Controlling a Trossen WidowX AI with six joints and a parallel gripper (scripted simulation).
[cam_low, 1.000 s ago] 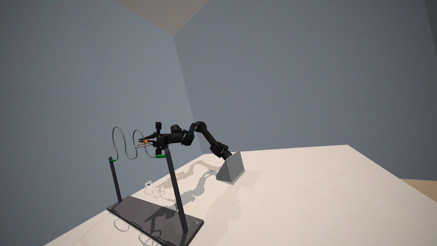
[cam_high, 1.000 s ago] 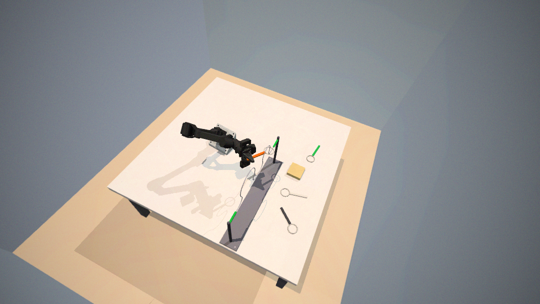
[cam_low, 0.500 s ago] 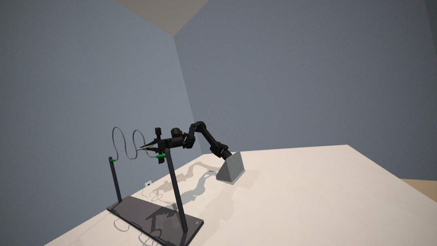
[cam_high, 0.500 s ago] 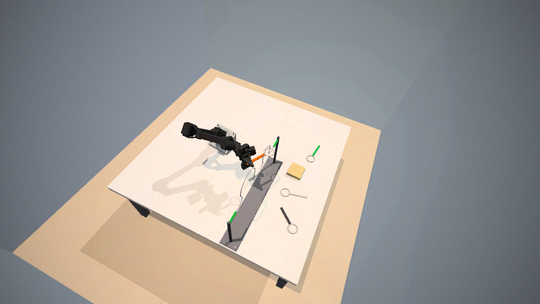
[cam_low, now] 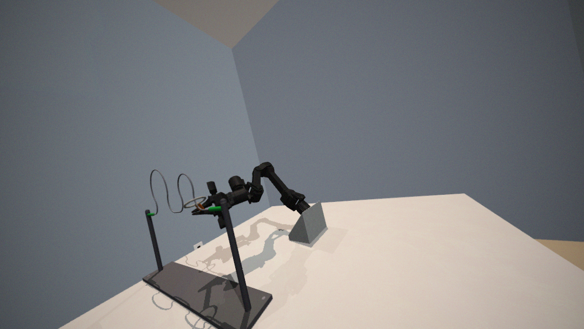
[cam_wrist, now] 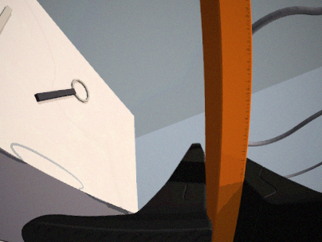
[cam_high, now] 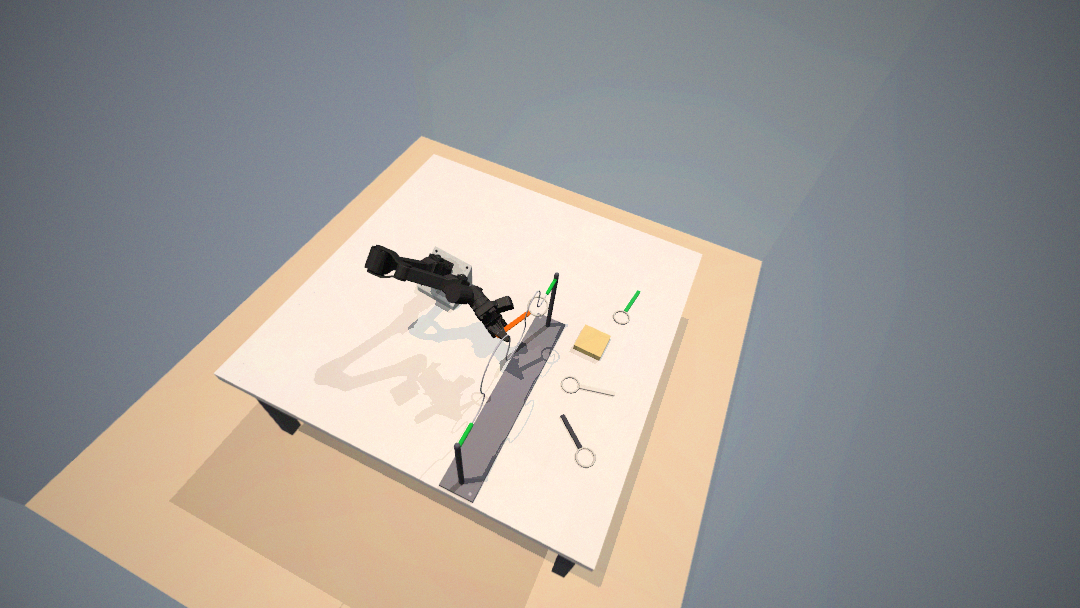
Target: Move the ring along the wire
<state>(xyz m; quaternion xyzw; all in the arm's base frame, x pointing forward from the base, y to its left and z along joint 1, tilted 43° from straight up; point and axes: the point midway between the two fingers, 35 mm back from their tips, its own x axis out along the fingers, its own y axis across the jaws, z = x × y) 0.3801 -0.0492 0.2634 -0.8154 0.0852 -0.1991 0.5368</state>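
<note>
My gripper [cam_high: 507, 336] [cam_low: 197, 210] [cam_wrist: 203, 150] is shut on the orange handle [cam_high: 516, 321] [cam_low: 200, 206] [cam_wrist: 227, 99]. The pale ring [cam_high: 528, 306] [cam_low: 188, 199] is around the grey wire [cam_high: 482, 377] [cam_low: 151, 183] [cam_wrist: 291, 129], a little inward from the green part [cam_high: 551, 286] [cam_low: 214, 208] by one post [cam_high: 552, 302] [cam_low: 234, 253]. In the exterior view the ring lies nearly flat, by the lower side of a wire loop. Whether it touches the wire cannot be told. The other green part [cam_high: 465, 434] [cam_low: 151, 214] is by the other post [cam_high: 458, 464] [cam_low: 154, 241].
The dark base plate [cam_high: 498, 430] [cam_low: 179, 277] lies under the wire. Beyond it are a yellow block [cam_high: 591, 342], a green-handled ring [cam_high: 632, 302], a pale-handled ring [cam_high: 597, 390] and a dark-handled ring [cam_high: 571, 432] [cam_wrist: 56, 95]. Two tall wire loops stand toward the other post.
</note>
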